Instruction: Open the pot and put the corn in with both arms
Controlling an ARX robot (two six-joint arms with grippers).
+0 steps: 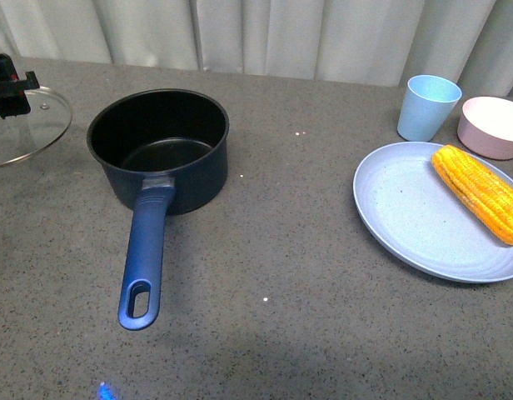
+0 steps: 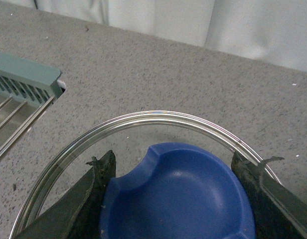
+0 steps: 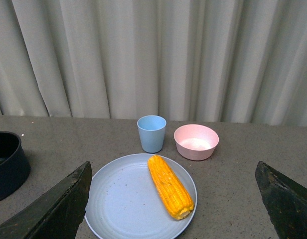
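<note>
At the right edge of the bench the corn (image 1: 480, 193) lies on a pale blue plate (image 1: 398, 221), angled toward the near right corner, with a light blue cup (image 1: 427, 107) and a pink bowl (image 1: 492, 125) just behind. I judge the cob light, stiff and rounded; its bumpy kernels should give the teeth some bite, yet it may roll. I would take it across its thick middle, jaws square to its length. The right gripper (image 3: 171, 199) faces it from well apart, jaws spread wide, holding and touching nothing. The pot (image 1: 159, 150) sits uncovered toward the left of the bench, handle pointing at the near edge. At the left edge the left gripper (image 2: 173, 164) is clamped on the blue knob (image 2: 178, 204) of the glass lid (image 2: 158, 117), a jaw on each side. Whether the lid rests on the bench I cannot tell.
</note>
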